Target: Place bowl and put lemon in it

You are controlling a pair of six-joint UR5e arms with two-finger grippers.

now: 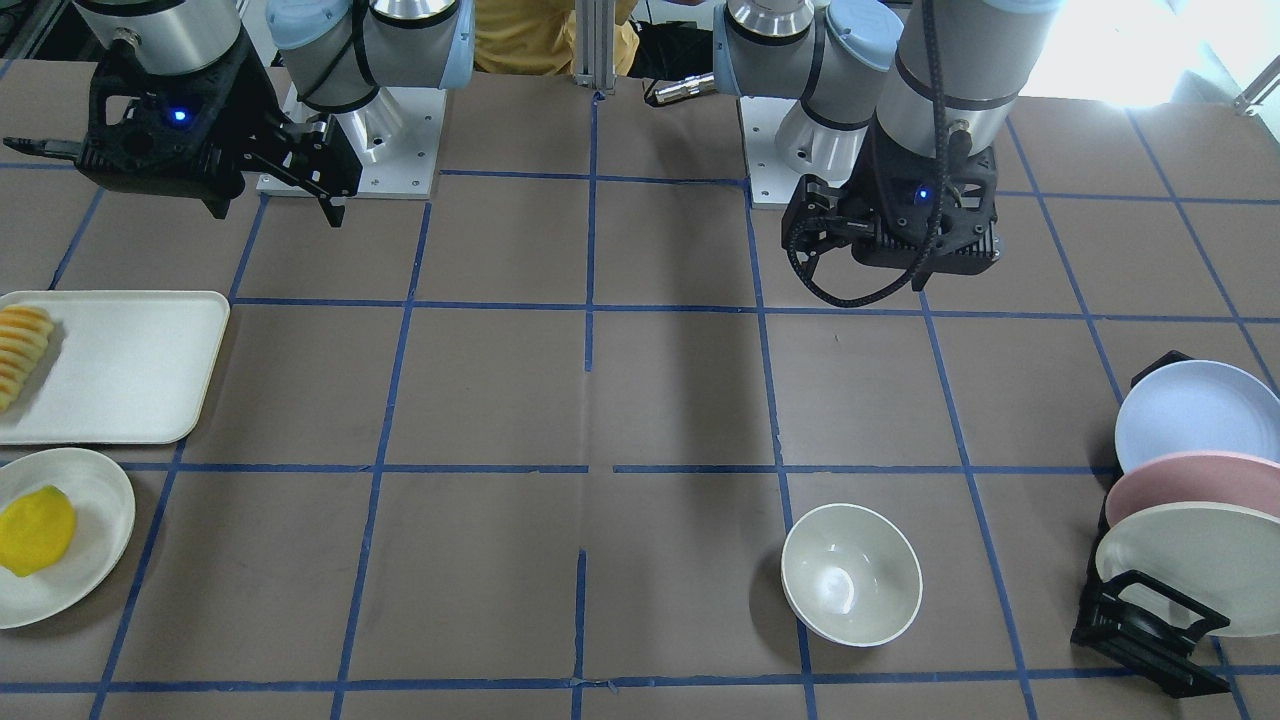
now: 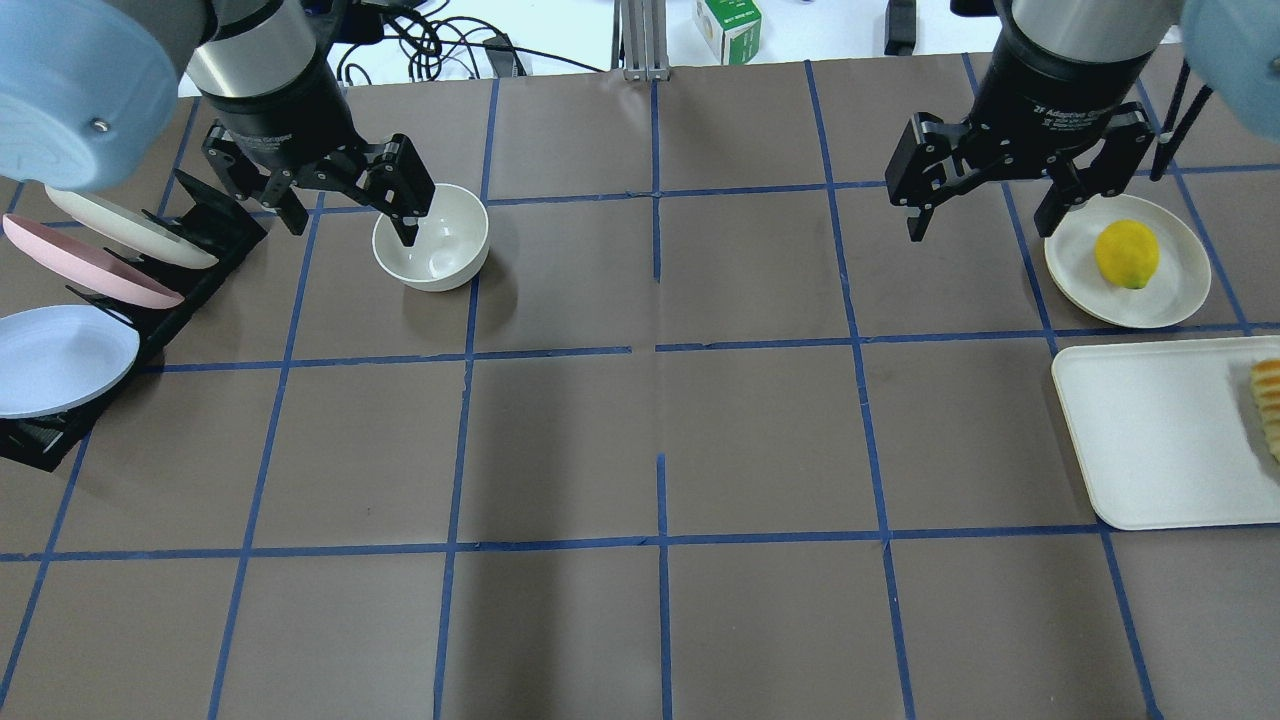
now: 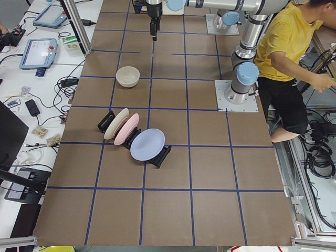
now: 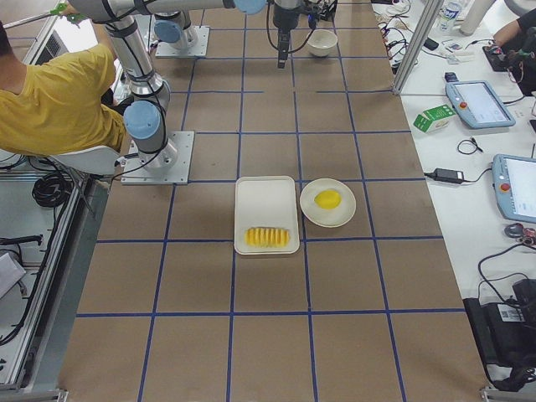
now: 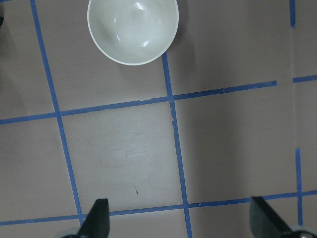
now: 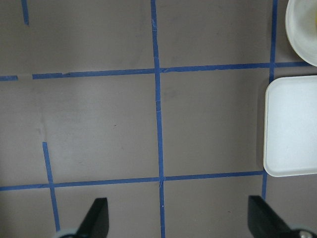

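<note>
High over the brown table [image 2: 640,450], both claws hang in the air with nothing in them. The left gripper [image 2: 350,228] has its two fingers spread wide apart. The left wrist camera looks down between the two black fingertips [image 5: 97,218], and only table and blue tape lines show between them. The bowl [image 2: 431,250] sits upright on the table below this claw, near the top of that wrist picture [image 5: 132,29]. The claw does not touch it. The bowl is creamy white and shiny inside, it has nothing in it, and its edge sits over a blue tape line.

The right gripper [image 2: 982,225] is spread wide too, and it holds nothing and touches nothing. The lemon [image 2: 1127,254] lies on a round cream plate [image 2: 1185,285] just beside this claw in the view from above. It is bright yellow, and it is far across the table from the bowl.

Next to the plate is a white tray [image 2: 1150,440] with a ridged golden-brown pastry at one end. By the bowl stands a black rack [image 2: 215,225] holding three plates on their edges.
</note>
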